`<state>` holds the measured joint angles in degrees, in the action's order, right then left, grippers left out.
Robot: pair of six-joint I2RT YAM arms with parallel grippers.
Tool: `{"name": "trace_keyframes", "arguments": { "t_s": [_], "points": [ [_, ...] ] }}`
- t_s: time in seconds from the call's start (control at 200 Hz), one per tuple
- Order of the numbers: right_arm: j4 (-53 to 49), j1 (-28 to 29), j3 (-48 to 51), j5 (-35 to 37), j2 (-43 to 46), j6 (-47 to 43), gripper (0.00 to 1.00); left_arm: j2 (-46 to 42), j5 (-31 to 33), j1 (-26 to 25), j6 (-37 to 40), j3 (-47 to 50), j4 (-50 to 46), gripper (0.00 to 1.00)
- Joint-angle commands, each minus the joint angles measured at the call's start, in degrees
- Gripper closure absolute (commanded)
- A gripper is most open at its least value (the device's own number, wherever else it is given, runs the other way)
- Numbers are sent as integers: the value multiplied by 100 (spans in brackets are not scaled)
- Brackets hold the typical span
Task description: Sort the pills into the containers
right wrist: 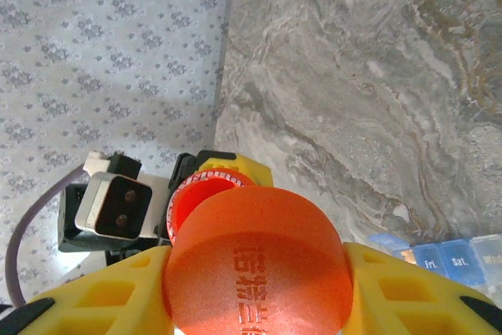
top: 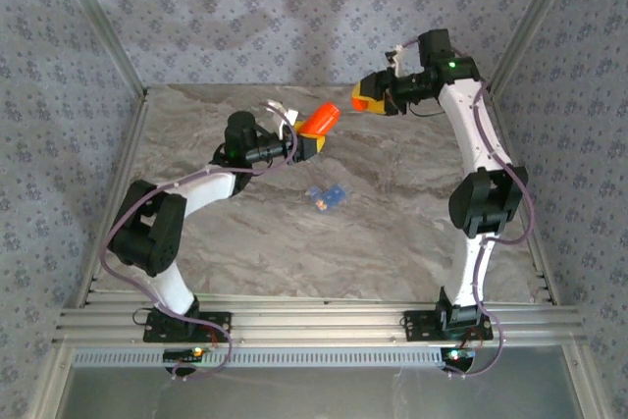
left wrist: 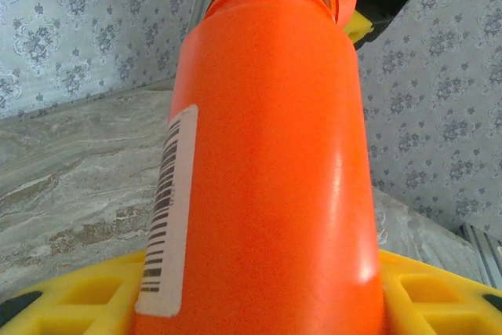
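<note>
Rails (top: 314,326) of grey metal lie at the near edge of the table (top: 392,242), and the two arms are bolted onto them. The table top looks like grey stone.

A bit further in, near the middle of the table, lies the pill box (top: 326,195). It is small and see-through blue, a short row of little cups with lids. It lies flat on the table and nothing touches it. From the right wrist you can read "Fri." and "Sat." on two of the lids. A tiny orange speck (top: 322,206) sits at the near end of the box. I cannot tell if it is a pill.

Past the box, up in the air, the left gripper (top: 309,141) is squeezed tight on the orange bottle (left wrist: 267,162). Its yellow fingers (left wrist: 86,296) press on both sides of the bottle's bottom end. The bottle is tipped, with its mouth pointing up and away toward the other arm. The mouth is open. A white label (left wrist: 169,209) with black bars runs down the bottle's side.

Further back and to the right, the right gripper (top: 378,100) is clamped on the round orange cap (right wrist: 255,264). The cap is off the bottle. It hangs in the air very near the open mouth, with a small gap between them.

Behind it all stands a wall (top: 294,7) with a grey flower pattern.
</note>
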<state>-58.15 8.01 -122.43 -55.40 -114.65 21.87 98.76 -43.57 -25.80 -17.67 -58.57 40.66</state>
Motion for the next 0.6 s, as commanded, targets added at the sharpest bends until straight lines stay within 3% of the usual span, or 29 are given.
{"name": "trace_keyframes", "arguments": {
  "t_s": [0.0, 0.595],
  "points": [
    [-157, 33, -218, -364, -155, -259, 59, 70, -299, 64, -16, -222, 271, 100],
    [-218, 179, -281, -1043, -427, -506, 60, 200, -878, 156, 5, -533, -138, 100]
  ]
}}
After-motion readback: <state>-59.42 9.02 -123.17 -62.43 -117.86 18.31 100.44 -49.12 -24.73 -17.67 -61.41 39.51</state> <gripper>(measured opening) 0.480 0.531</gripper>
